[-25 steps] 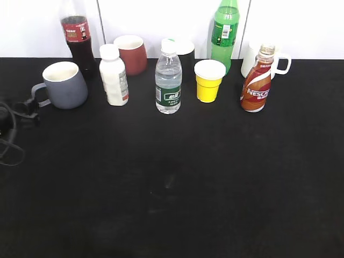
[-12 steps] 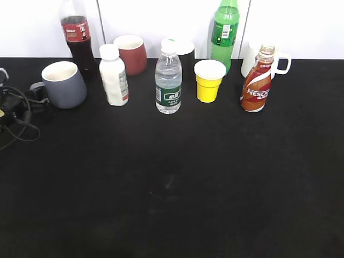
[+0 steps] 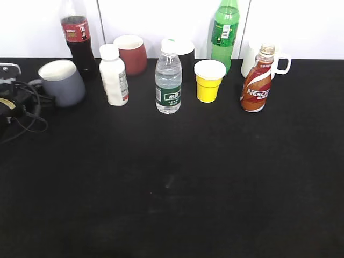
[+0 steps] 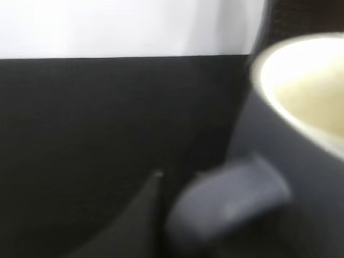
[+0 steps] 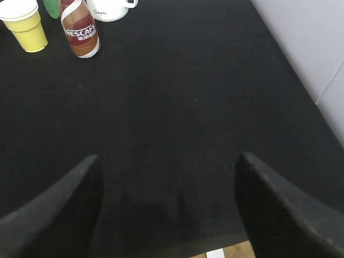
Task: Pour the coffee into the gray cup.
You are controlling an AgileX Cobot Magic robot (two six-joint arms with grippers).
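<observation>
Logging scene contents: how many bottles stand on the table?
5: cola bottle back left, white bottle beside the gray cup, water bottle centre, green bottle behind, coffee bottle right. None seem hidden.

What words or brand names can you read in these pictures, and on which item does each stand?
"NESCAFE": on the brown coffee bottle.
A small script word on the white mug: too small to read.
Labels on the cola bottle, green bottle, water bottle and white bottle: too blurred to read.

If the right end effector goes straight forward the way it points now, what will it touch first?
Probably nothing soon: ahead of the open right end effector lies bare black tabletop. The brown Nescafe coffee bottle stands far ahead and well to the left, though depth is uncertain.
</observation>
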